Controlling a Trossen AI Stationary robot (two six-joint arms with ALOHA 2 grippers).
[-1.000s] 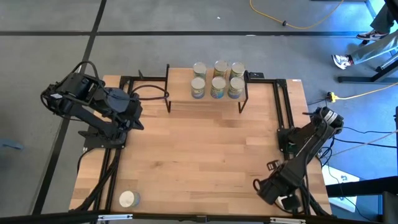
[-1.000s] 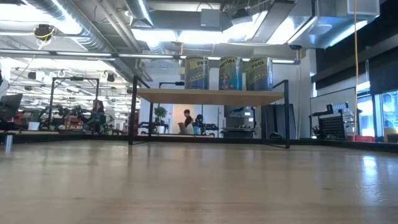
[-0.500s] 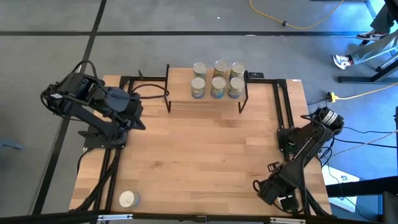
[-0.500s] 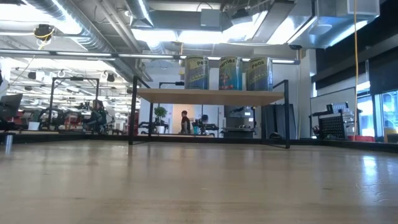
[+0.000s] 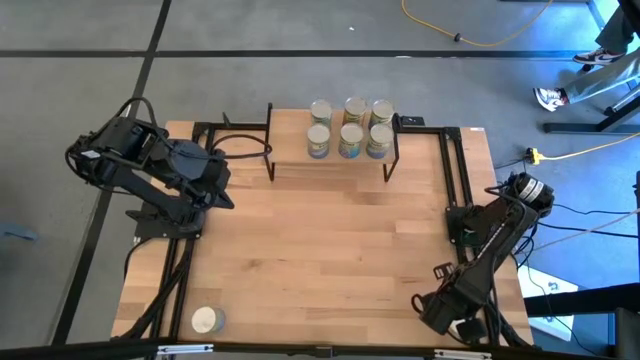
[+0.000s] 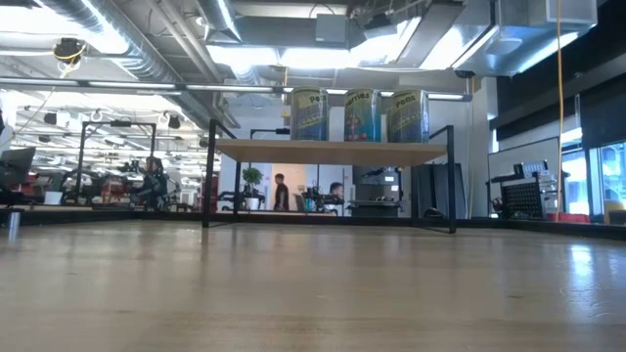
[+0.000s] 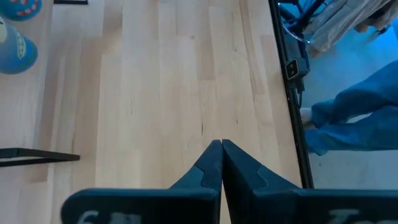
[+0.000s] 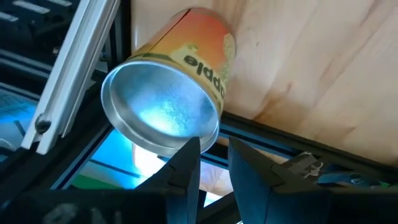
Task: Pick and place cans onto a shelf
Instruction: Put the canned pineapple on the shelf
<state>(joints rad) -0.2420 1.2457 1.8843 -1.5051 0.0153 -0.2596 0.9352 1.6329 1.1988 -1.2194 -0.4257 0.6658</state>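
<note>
Just past my claw [image 8: 213, 163] is an orange-and-yellow can [image 8: 174, 87] standing upright, its shiny silver end facing me and catching a blue glare. Part of a word, "pple", runs along its label. The can rests at the edge of the light-wood desk [image 8: 323, 68], its end hiding part of a black rail [image 8: 280, 140] there. My two dark fingers [image 8: 184, 171] stand a narrow gap apart, just short of the can's rim, holding nothing. A pale metal bar [image 8: 74, 62] slants past beside the can.
</note>
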